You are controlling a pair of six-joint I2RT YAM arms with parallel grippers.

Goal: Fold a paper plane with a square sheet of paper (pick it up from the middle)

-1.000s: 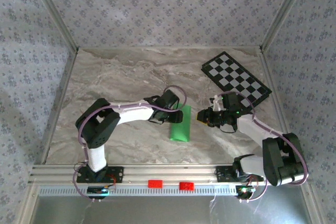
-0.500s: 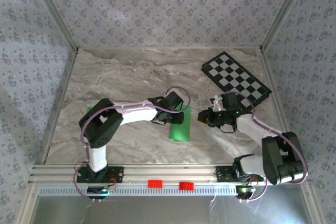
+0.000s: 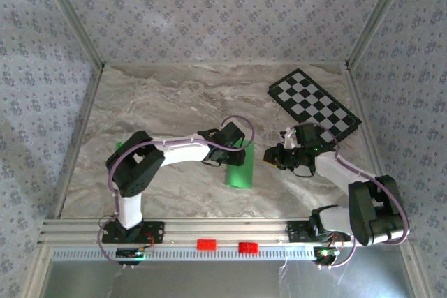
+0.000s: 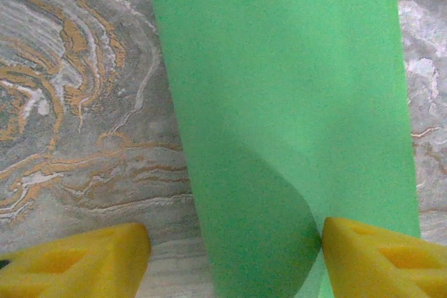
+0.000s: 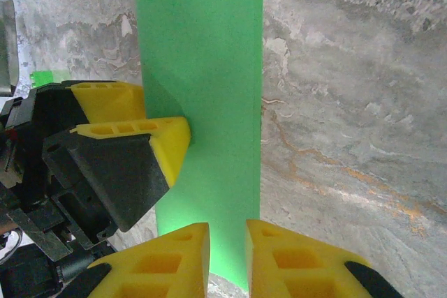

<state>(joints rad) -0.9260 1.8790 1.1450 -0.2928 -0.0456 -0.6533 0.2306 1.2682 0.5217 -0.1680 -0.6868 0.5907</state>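
The left gripper (image 4: 234, 236) stands spread wide over the far end of the square sheet of paper (image 4: 279, 88). The right gripper (image 5: 228, 243), just to its right, is barely apart.

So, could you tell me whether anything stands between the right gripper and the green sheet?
Nothing visible does: the right gripper faces the green sheet directly, while the left gripper sits at its opposite edge.

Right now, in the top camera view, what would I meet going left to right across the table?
tiny green block → folded green paper → right hand → checkered board
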